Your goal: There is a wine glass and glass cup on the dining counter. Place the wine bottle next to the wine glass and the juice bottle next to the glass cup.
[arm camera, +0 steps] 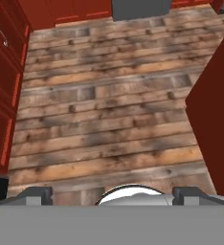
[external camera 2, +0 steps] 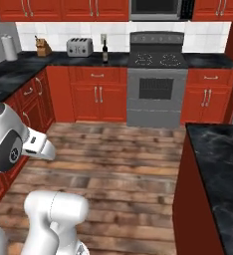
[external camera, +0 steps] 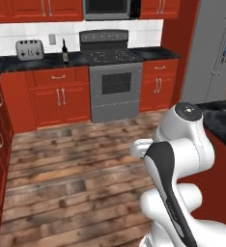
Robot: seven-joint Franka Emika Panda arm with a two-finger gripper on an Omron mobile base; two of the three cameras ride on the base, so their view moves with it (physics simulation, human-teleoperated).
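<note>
1. Gripper wide apart, empty, aimed at the floor.
2. Wine bottle on far worktop, between toaster and stove.
3. Drive close, approach bottle level, clamp mid-body.

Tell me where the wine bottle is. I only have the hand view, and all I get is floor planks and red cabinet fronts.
Observer: The wine bottle stands upright on the far black worktop, in front of the white tiles.
Operator: What's on either side of it?
Observer: In the right base view, a toaster is on its left and the stove is on its right.
Operator: And the dining counter?
Observer: The dining counter shows its black marble top at the right edge of both base views, across the wood floor from the bottle.
</note>
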